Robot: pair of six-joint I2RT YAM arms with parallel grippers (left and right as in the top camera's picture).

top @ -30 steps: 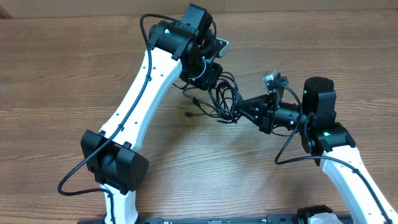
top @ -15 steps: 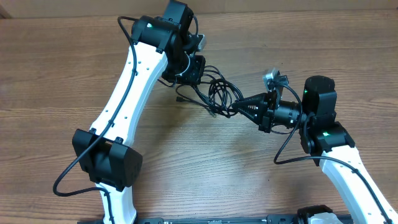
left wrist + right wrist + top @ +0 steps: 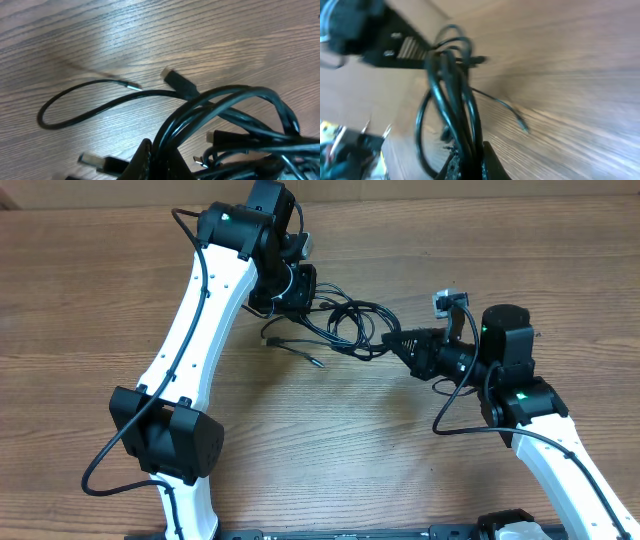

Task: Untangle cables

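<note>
Both grippers are pinching the black cables (image 3: 345, 328), fingers pressed tight on the strands. Over the last second the left gripper (image 3: 298, 288) has pulled away to the left and the right gripper (image 3: 398, 342) is now drawing away to the right, so the cables are stretching out between them over the wooden table (image 3: 80, 310). One plug tip (image 3: 316, 363) is trailing free on the near side; the loops are probably loosening, not yet separated.

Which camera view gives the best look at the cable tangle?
Overhead: it shows the whole cable tangle strung between the left gripper and right gripper. The left wrist view shows only close loops and plug tips; the right wrist view is blurred, just dark strands.
</note>
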